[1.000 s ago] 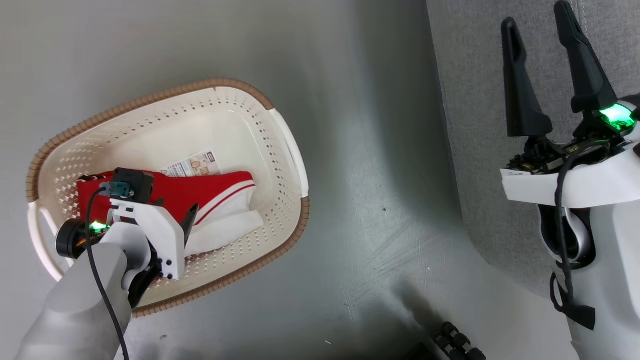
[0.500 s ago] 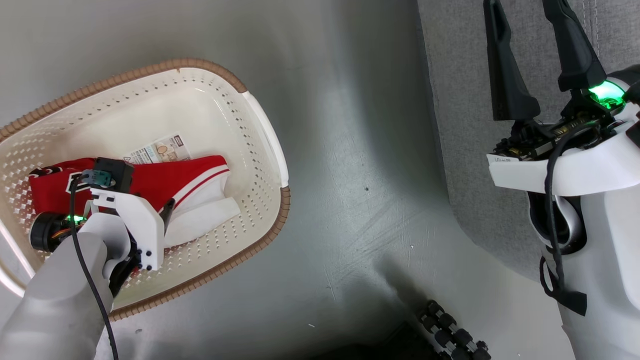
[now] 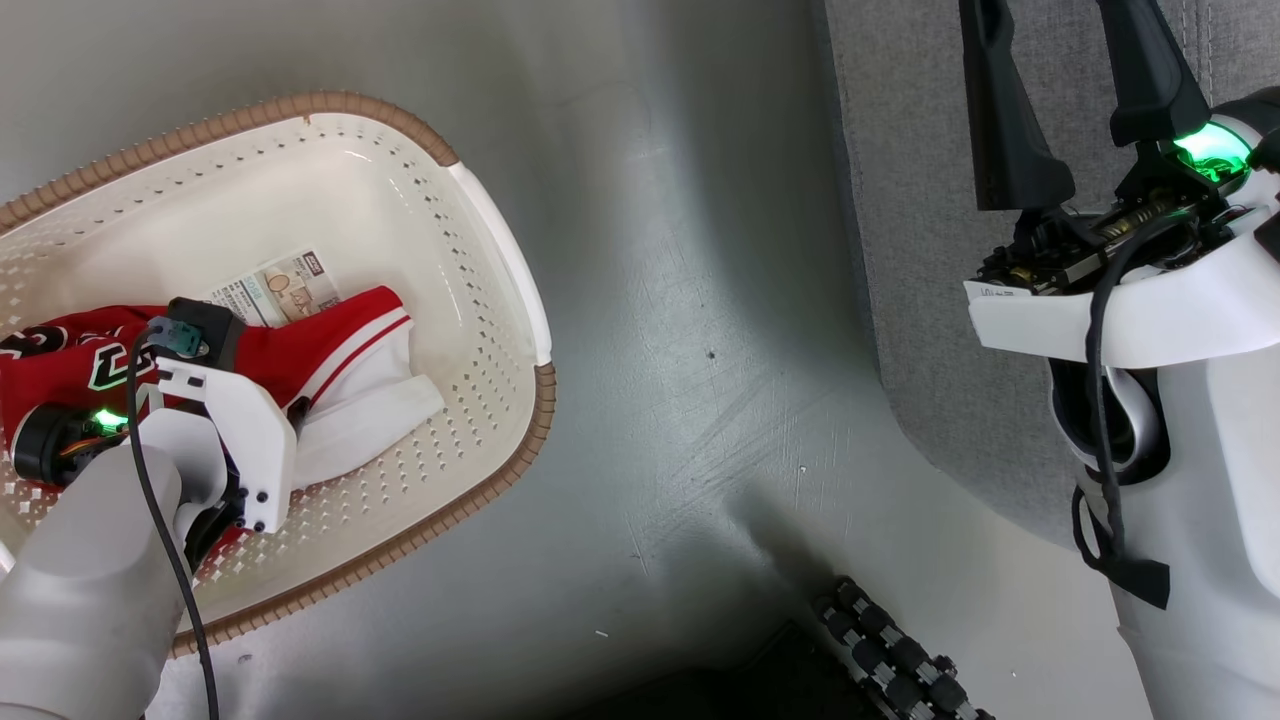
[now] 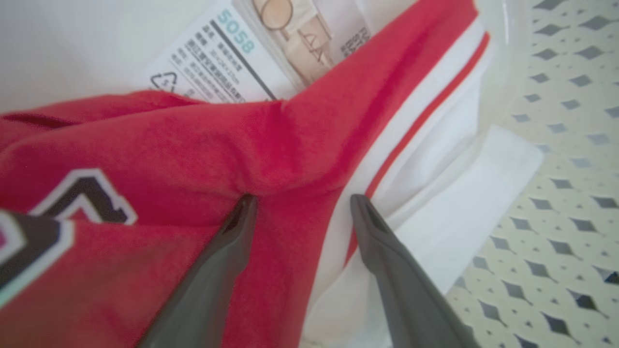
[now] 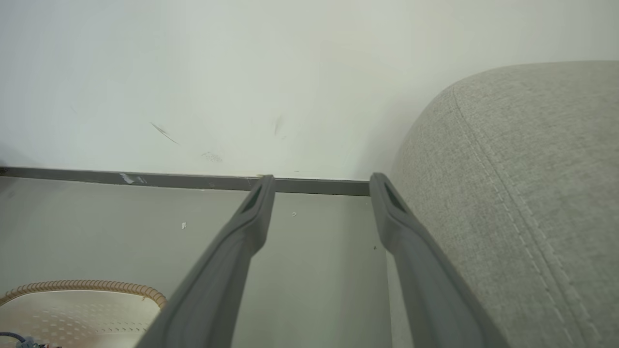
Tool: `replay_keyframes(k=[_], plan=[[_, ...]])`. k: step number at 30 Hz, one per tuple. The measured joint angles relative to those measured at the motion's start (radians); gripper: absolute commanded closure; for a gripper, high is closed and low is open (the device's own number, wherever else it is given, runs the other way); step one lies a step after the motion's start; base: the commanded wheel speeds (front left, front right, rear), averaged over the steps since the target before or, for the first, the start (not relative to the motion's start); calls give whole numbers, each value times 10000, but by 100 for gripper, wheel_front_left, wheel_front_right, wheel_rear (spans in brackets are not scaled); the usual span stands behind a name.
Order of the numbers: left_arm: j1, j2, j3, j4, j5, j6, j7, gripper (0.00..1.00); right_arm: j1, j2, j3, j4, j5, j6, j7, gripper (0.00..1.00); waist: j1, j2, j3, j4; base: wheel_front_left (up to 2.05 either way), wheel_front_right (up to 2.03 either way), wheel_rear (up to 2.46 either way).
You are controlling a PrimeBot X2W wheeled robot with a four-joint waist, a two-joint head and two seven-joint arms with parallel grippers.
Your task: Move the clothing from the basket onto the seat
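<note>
- our left gripper (image 4: pixel 303 203) is down in the basket (image 3: pixel 497 240), its two dark fingers spread wide with the tips pressed onto the clothing (image 4: pixel 193 145) — nothing is pinched between them yet.
- the clothing lies on the basket's bottom, partly over the paper label (image 3: pixel 283 290); the fingers straddle a red fold just beside the white stripes.
- our right gripper (image 3: pixel 1065 70) hangs wide open and empty over the edge of the seat (image 3: pixel 920 250), well apart from the basket.
- the seat stands to our right across a stretch of grey floor (image 3: pixel 680 350), and none of the clothing is on it yet.
- risk, as we judge it: closing here may catch only the top layer, so the rest slides off and is left behind when we lift.
- risk: the tips sit low (the cloth looks thin and limp), so they could scrape the plastic bottom or snag the paper label instead of gathering fabric.
- risk: a trailing end may hook the brown rim (image 3: pixel 540 400) on the way out and drag or tip the basket.
- risk: a long dangling piece could brush the floor between basket and seat — or drop short of it.
- count: one basket, one seat, one paper label, two grippers with two fingers each.
- count: the red cloth shows as one heap; we see a lettered part and a striped part, and we cannot tell whether that is one garment or two.
</note>
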Motion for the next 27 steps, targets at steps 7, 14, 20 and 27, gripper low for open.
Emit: replay_keyframes(k=[7, 14, 20, 27], plan=[[-151, -29, -128, 222, 2, -29, 217, 11, -198, 12, -17, 86, 6, 0, 0, 0, 0, 0, 85, -83, 0, 0, 0], [-200, -140, -157, 268, -48, -31, 207, 100, -203, 31, -35, 182, 6, 0, 0, 0, 0, 0, 49, -73, 0, 0, 0], [-292, -288, -190, 282, -291, -31, 107, 100, -205, 36, -65, 238, 4, 0, 0, 0, 0, 0, -42, -43, 0, 0, 0], [-293, -430, -203, 6, -744, -31, -52, 100, -267, 44, -128, 242, -8, 0, 0, 0, 0, 0, -161, -20, 0, 0, 0]])
